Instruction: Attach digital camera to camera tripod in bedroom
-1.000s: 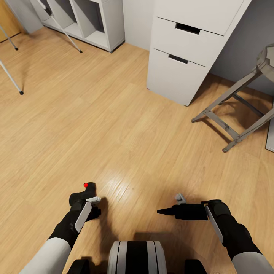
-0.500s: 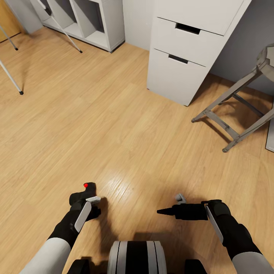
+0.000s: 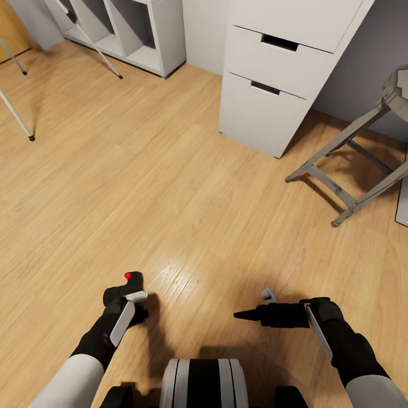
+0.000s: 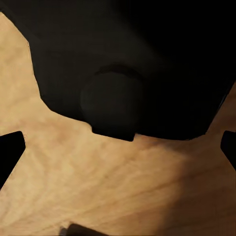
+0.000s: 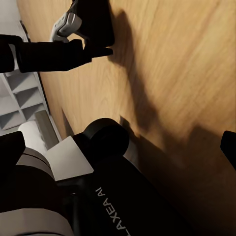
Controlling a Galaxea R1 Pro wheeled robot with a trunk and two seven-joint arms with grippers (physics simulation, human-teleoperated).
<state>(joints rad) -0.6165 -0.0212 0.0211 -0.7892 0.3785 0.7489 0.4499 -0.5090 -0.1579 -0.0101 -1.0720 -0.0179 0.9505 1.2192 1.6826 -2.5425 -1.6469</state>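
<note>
My left gripper (image 3: 129, 292) is shut on the digital camera (image 3: 131, 279), a small black box with a red dot on top, held low over the wood floor at the lower left of the head view. In the left wrist view the camera's dark body and rounded hump (image 4: 114, 101) span the space between the fingertips (image 4: 11, 147). My right gripper (image 3: 241, 314) points left at the lower right, open and holding nothing. Thin silver legs of the camera tripod (image 3: 96, 50) with black feet stand at the far upper left; its head is out of view.
A white drawer cabinet (image 3: 266, 96) stands ahead at the right. A grey stool (image 3: 351, 170) is beyond it at the far right. White cube shelving (image 3: 141, 34) lines the wall behind the tripod legs. Open wood floor (image 3: 141, 187) stretches between me and the tripod.
The left wrist has shifted very slightly with the camera in it. The right arm and the view hold still.
</note>
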